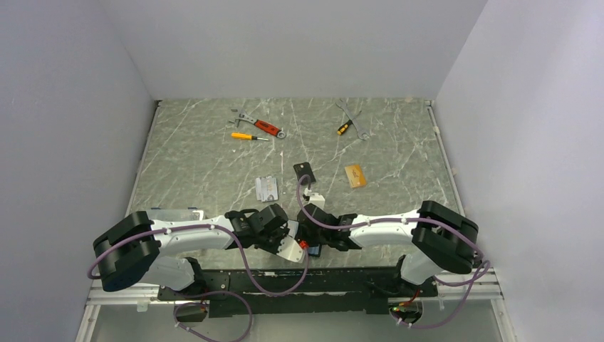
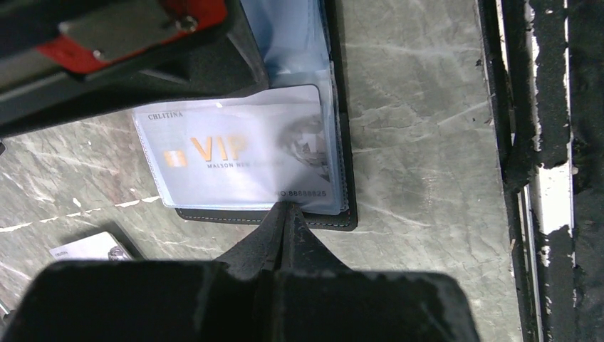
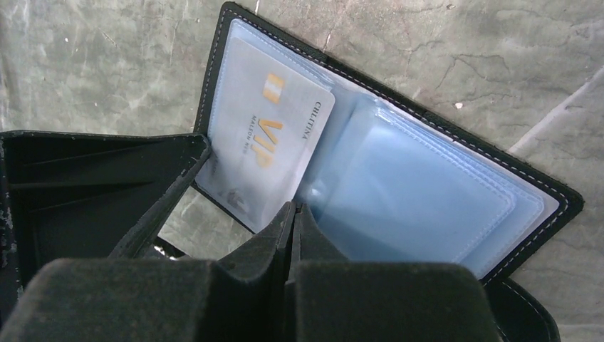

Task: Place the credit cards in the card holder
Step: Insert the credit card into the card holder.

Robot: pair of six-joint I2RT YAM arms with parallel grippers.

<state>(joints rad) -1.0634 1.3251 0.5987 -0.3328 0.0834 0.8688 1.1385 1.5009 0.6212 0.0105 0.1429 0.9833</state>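
The card holder (image 3: pixel 541 192) lies open near the table's front edge, black with clear sleeves (image 3: pixel 413 192). A silver credit card (image 2: pixel 235 153) printed VIP rests at one sleeve; I cannot tell whether it is in or on the sleeve. My left gripper (image 2: pixel 287 208) is shut on the card's long edge by its number. My right gripper (image 3: pixel 292 208) is shut on a sleeve edge at the card's corner. From above, both grippers (image 1: pixel 290 241) (image 1: pixel 312 239) meet over the holder and hide it. Further back lie a silver card (image 1: pixel 266 187), a black card (image 1: pixel 305 171) and a gold card (image 1: pixel 355 175).
The loose silver card (image 2: pixel 85 246) lies close beside the holder. A red-handled wrench (image 1: pixel 260 125), an orange screwdriver (image 1: pixel 249 136) and a spanner (image 1: pixel 352 117) sit at the far side. The black front rail (image 2: pixel 527 142) runs just beyond the holder.
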